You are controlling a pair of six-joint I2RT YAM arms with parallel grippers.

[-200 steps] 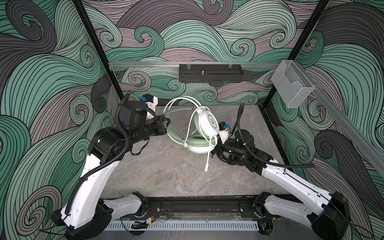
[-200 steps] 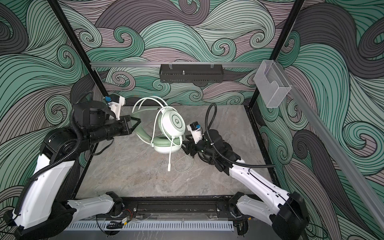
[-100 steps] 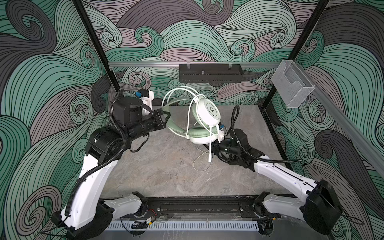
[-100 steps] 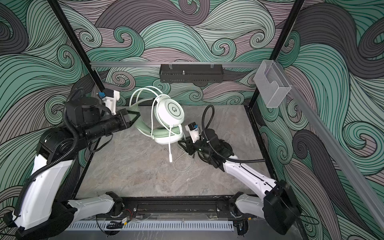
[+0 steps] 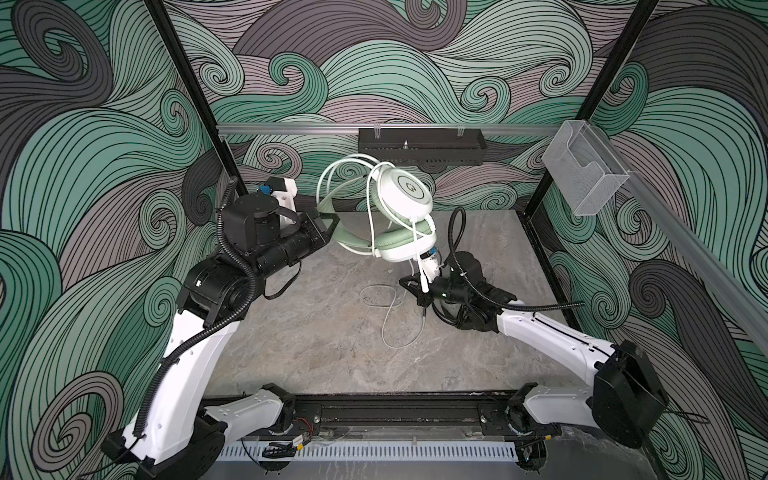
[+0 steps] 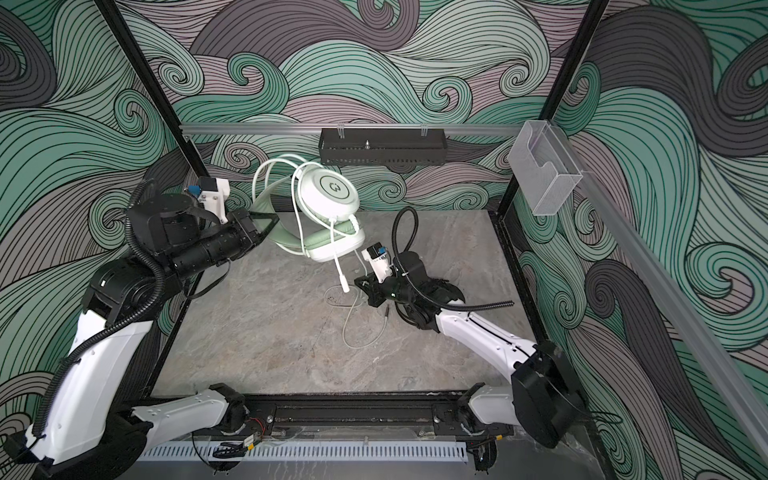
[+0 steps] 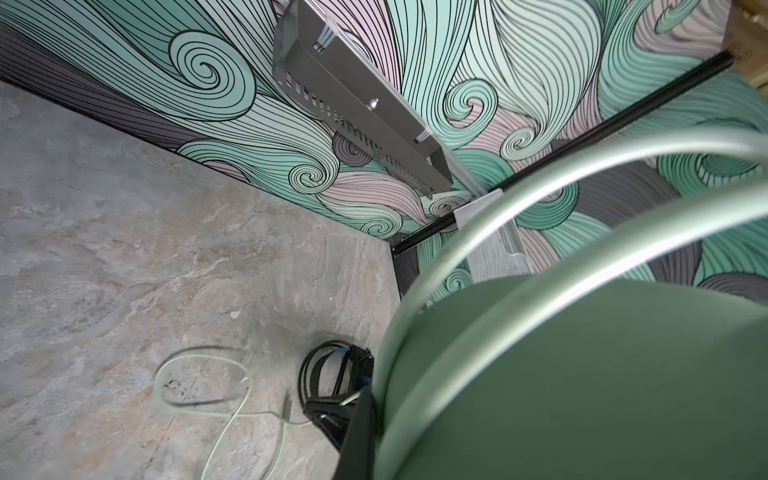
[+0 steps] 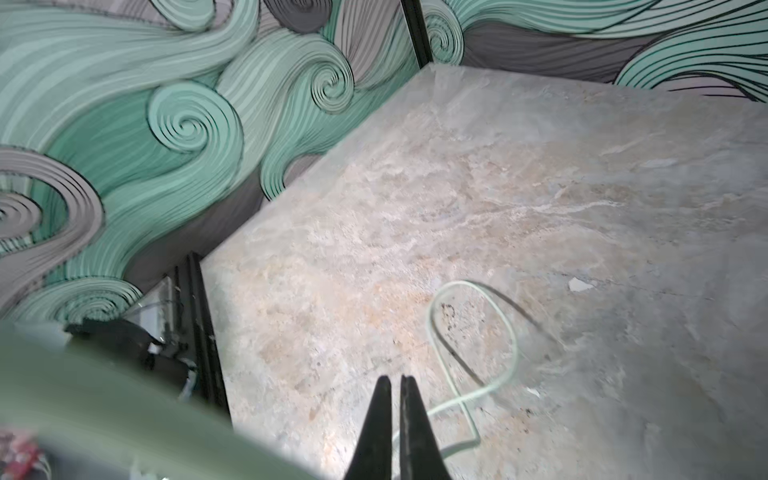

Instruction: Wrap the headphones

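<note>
Left claw [image 5: 330, 220] is clenched on the mint-green headset [image 5: 401, 195], holding it aloft over the far table [image 5: 324, 332]. Right claw [image 8: 395, 386] is clamped down low, apparently pinching the white cable [image 8: 461, 283] trailing onto the table.

Black slotted tray [image 5: 422, 145] on the back rail [image 5: 291, 128] — clear bin [image 5: 586, 176] at right.

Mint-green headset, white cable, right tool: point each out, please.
Mint-green headset [image 5: 403, 193]: in a top view, white outer face of upper ear cup.
White cable [image 8: 432, 324]: right wrist view, curve of the loop on the table.
Right tool [image 8: 395, 379]: right wrist view, between its fingertips.
</note>
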